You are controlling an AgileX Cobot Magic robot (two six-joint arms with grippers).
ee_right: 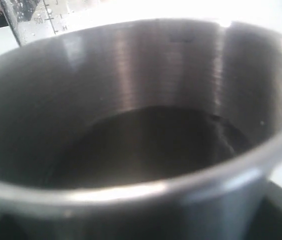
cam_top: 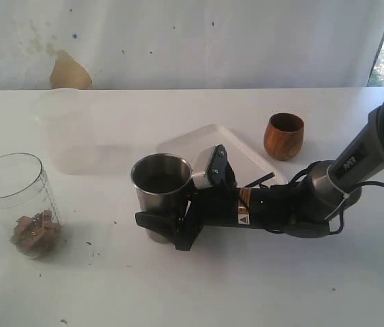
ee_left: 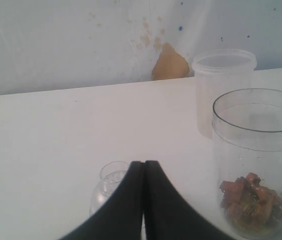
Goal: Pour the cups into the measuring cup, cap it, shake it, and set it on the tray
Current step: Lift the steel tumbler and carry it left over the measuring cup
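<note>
Right gripper (cam_top: 156,218) clasping upright tumbler (cam_top: 161,191) beside tray (cam_top: 243,153), left gripper (ee_left: 143,164) pressing fingers together near measuring cup (ee_left: 256,160).

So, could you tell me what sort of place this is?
Probably a makeshift robot test bench rather than a real kitchen: a plain white table, a stained white sheet hung as backdrop, and a few props such as the tapered stainless-steel tumbler and round reddish-brown wooden cup.

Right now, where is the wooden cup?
In the exterior view, the wooden cup stands upright on the right of the table, just off the far edge of the white tray, beyond the right arm.
</note>
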